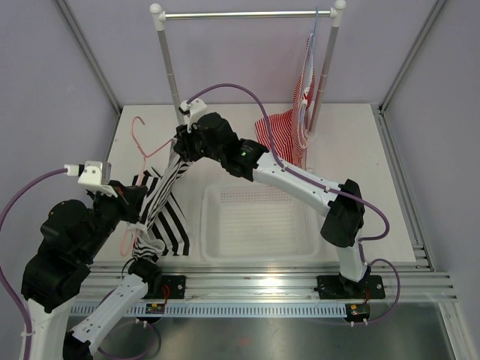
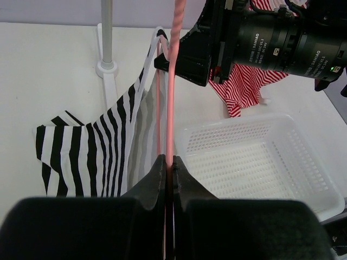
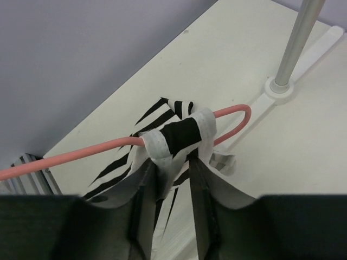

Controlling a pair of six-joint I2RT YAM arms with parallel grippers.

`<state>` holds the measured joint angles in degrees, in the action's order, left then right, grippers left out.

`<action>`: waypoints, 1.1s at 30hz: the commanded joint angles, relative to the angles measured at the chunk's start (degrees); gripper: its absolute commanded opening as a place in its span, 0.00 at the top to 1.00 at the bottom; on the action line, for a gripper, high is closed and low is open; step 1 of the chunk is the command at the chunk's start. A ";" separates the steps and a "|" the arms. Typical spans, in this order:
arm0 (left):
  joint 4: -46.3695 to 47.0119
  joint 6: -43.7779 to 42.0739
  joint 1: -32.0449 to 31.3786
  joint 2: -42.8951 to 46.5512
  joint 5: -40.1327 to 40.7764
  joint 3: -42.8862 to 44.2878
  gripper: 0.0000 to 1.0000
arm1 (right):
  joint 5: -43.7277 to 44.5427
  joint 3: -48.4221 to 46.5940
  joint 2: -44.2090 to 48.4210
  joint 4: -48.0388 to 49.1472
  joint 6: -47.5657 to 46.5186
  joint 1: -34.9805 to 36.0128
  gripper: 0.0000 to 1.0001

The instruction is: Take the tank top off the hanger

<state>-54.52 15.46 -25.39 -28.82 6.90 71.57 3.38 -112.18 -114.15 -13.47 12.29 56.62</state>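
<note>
The tank top (image 1: pixel 166 214), black-and-white striped, hangs stretched from the pink hanger (image 1: pixel 140 142) down to the table at the left. My left gripper (image 2: pixel 168 161) is shut on the hanger's wire (image 2: pixel 171 108), with the striped cloth (image 2: pixel 92 151) beside it. In the top view the left gripper (image 1: pixel 133 210) sits beside the cloth. My right gripper (image 1: pixel 182 139) is at the top's upper end. In the right wrist view it (image 3: pixel 173 162) is closing on the strap (image 3: pixel 184 132), which loops over the hanger's bent end (image 3: pixel 238 116).
A white perforated basket (image 1: pixel 259 221) lies in the middle of the table. A garment rack (image 1: pixel 240 13) stands at the back. A red-and-white striped top (image 1: pixel 289 131) on a pale blue hanger hangs by its right post. The rack's foot (image 3: pixel 279 86) is near the strap.
</note>
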 commanded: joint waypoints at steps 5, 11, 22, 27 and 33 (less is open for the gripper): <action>3.02 -0.87 0.16 -0.10 -0.66 0.41 1.00 | 3.83 -6.82 -2.04 -1.90 -1.84 0.42 1.00; -0.32 -2.28 0.16 -0.98 3.21 1.46 1.00 | 10.06 -9.53 -2.04 -3.31 -3.50 0.25 1.00; -4.72 -4.21 0.16 2.00 4.62 4.37 1.00 | 13.33 -28.44 -14.87 -17.64 -6.32 -4.76 1.00; -4.89 -4.74 0.16 4.03 1.98 6.47 1.00 | 8.16 -28.71 -15.67 -18.34 -4.92 -7.05 1.00; 3.34 -3.78 0.16 6.76 1.28 3.24 1.00 | -6.70 -20.21 -11.90 -12.91 -3.69 -7.49 1.00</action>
<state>-59.09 12.05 -25.39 -24.27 9.58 74.59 1.98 -136.70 -128.92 -30.11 8.86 52.18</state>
